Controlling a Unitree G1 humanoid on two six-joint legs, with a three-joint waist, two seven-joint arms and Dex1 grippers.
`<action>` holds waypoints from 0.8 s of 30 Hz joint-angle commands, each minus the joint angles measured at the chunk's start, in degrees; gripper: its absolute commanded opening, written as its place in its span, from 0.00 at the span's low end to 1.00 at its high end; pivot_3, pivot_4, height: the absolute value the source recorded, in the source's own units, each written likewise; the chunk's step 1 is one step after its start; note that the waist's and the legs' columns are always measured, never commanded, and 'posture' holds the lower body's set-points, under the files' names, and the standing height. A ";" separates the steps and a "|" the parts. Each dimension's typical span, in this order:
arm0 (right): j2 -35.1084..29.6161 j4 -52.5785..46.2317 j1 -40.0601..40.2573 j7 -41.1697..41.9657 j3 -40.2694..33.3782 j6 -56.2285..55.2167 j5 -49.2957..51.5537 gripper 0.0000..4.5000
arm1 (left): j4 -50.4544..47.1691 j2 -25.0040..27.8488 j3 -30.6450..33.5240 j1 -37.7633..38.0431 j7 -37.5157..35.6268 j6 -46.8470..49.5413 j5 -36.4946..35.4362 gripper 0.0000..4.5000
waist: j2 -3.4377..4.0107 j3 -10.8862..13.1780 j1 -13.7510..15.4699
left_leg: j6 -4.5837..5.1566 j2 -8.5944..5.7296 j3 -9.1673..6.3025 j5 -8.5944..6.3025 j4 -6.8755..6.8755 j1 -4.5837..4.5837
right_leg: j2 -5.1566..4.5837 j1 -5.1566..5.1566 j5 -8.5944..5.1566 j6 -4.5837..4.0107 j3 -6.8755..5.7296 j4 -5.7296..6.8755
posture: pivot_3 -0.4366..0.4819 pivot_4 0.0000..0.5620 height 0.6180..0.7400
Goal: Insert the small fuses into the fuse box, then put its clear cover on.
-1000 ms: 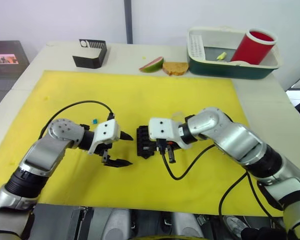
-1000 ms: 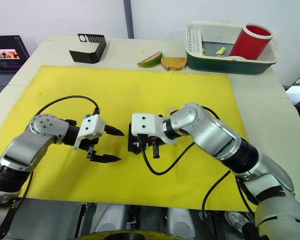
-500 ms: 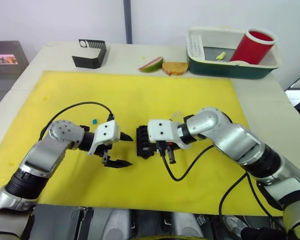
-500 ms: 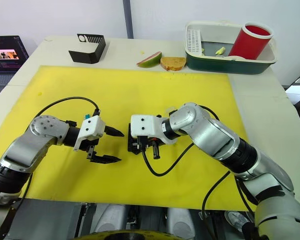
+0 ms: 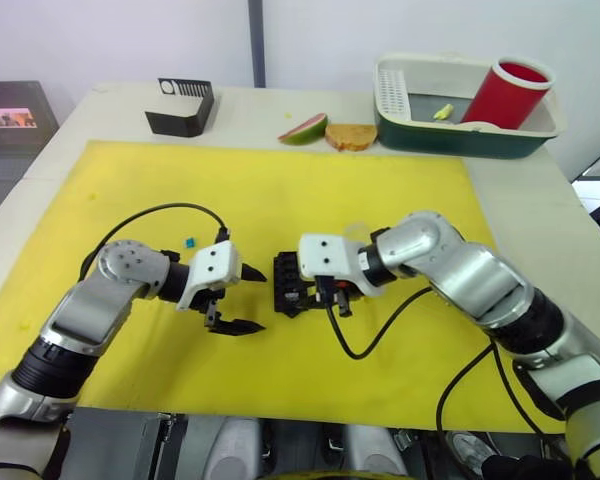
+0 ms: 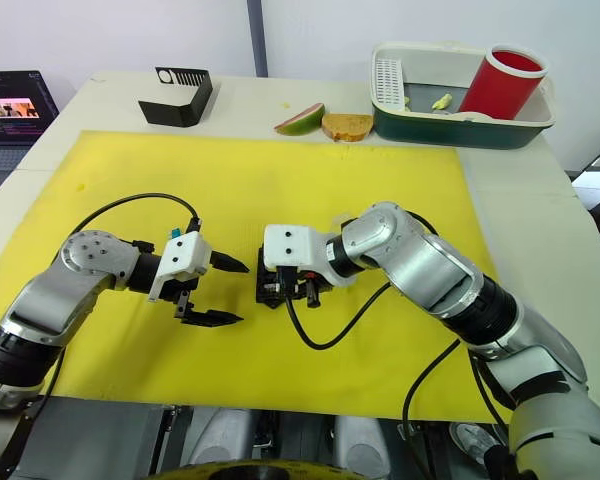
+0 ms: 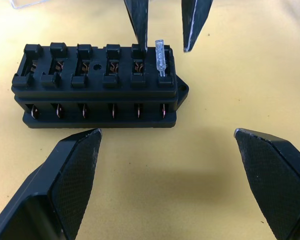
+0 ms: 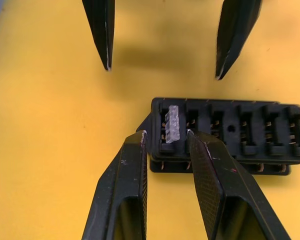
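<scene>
Right gripper (image 8: 165, 137) now slightly open over fuse box (image 8: 230, 132), clear fuse (image 8: 172, 124) seated

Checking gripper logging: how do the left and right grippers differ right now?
The left gripper is wide open, off to the side of the fuse box; the right gripper is nearly closed over it. The left gripper's fingers are empty; the right's fingers flank the clear fuse in the end slot. Both have two black fingers.

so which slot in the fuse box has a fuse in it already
The end slot of the fuse box, beside the right gripper: it holds a clear fuse. The other five slots show bare contacts.
</scene>
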 commanded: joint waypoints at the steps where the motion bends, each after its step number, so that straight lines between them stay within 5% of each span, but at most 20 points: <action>1: 0.33 -2.09 -1.02 0.04 -5.69 -0.16 2.98 0.31 | -0.77 0.06 0.35 -0.16 -0.02 -0.79 -0.16 1.00 | 0.00 0.00 0.00 | 0.00 0.00 0.00 0.00 0.00 0.00 | 0.00 0.00 0.00 0.00 0.00 0.00 | 0.48 0.27 1.00; 3: 1.47 -1.36 -0.04 -1.35 -7.78 -1.04 3.77 0.31 | -0.38 0.12 0.58 -0.16 0.11 -0.82 -0.09 1.00 | 0.00 0.00 0.00 | 0.00 0.00 0.00 0.00 0.00 0.00 | 0.00 0.00 0.00 0.00 0.00 0.00 | 0.48 0.27 1.00; 7: 3.60 0.43 4.73 -3.48 -10.06 -6.47 4.15 0.02 | 0.40 0.02 1.02 -0.55 0.53 -0.69 -0.05 1.00 | -0.01 0.00 0.01 | 0.00 0.00 -0.01 0.00 0.00 0.00 | 0.00 0.01 0.00 0.00 0.00 0.00 | 0.48 0.27 1.00; 24: 3.83 2.50 11.35 -4.76 -7.97 -10.08 3.21 0.01 | 1.46 0.07 1.17 -1.26 1.15 -0.68 -0.12 1.00 | 0.00 0.00 0.03 | 0.00 0.00 -0.01 0.00 0.01 0.00 | 0.01 0.02 0.00 0.01 -0.01 0.00 | 0.48 0.27 1.00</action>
